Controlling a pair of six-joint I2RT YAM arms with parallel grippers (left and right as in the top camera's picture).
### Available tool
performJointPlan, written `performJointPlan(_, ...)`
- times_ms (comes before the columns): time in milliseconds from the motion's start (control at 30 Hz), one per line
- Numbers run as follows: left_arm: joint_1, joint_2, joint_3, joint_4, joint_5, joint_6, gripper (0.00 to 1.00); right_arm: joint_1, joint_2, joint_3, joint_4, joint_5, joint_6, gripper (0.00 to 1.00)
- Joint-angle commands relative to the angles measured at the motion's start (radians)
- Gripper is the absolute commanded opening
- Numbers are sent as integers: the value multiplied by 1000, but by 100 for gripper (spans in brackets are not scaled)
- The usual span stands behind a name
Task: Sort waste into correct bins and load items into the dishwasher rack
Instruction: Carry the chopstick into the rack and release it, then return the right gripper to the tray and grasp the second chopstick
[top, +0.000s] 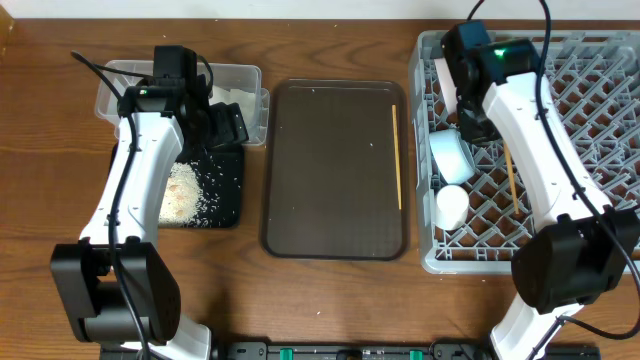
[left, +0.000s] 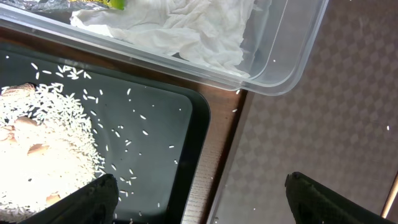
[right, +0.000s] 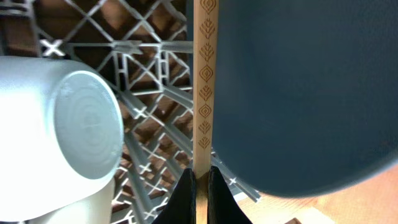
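The right gripper (right: 200, 182) was pinched narrow on one wooden chopstick (right: 205, 93). The chopstick ran straight up the wrist view through a tight gap. The light-blue bowl (right: 68, 143) lay tipped on its left, and the large dark-blue bowl (right: 298, 93) filled the right, cut off by the frame. Behind them showed the lattice of the dishwasher rack (top: 600, 100). From overhead the arm hid the gripper and the dark-blue bowl. The small white cup (top: 450, 205) sat near the rack's left wall, just beside the light-blue bowl.

The other chopstick (top: 397, 155) lay along the right edge of the brown serving tray (top: 330, 170), inside its rim. A narrow strip of desk (top: 330, 300) separated that tray from the rack.

The left gripper (left: 202, 186) stood wide, nothing between its fingers, over the right rim of the black tray (left: 196, 130). Rice (left: 43, 149) was heaped at the tray's left, with grains scattered toward the rim and a few beyond it. Some brownish bits in the heap were hard to make out. The clear tub (left: 292, 56), just beyond the tray's far edge, held the crumpled tissue (left: 180, 28) and the snack wrapper (left: 93, 4), which was mostly cut off at the top.
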Motion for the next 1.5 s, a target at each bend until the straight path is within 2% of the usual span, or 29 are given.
performJointPlan(0, 3, -8, 11, -3, -13, 10, 88, -15, -2, -5, 2, 38, -26, 1)
performJointPlan(100, 3, -8, 11, -3, -13, 9, 89, -21, -2, -5, 2, 38, -30, 6)
performJointPlan(233, 3, -8, 11, -3, -13, 10, 89, -24, -2, -5, 2, 38, -37, 25)
performJointPlan(300, 3, -8, 11, -3, -13, 10, 88, -24, -2, -5, 2, 38, -36, 30)
performJointPlan(500, 3, -8, 11, -3, -13, 10, 88, -21, -2, -5, 24, -7, -41, 31)
performJointPlan(667, 3, -8, 11, -3, -13, 10, 89, 32, -3, 2, 105, -227, -97, 31)
performJointPlan(933, 3, -8, 11, -3, -13, 9, 89, 168, -2, 24, 241, -421, -64, 29)
performJointPlan(1100, 3, -8, 11, -3, -13, 10, 88, 252, 39, 24, 279, -414, 18, 34)
performJointPlan(1233, 3, -8, 11, -3, -13, 9, 88, 287, 108, 24, 283, -381, 92, 48)
performJointPlan(1467, 3, -8, 11, -3, -13, 9, 88, 293, 227, 24, 327, -342, 164, 49)
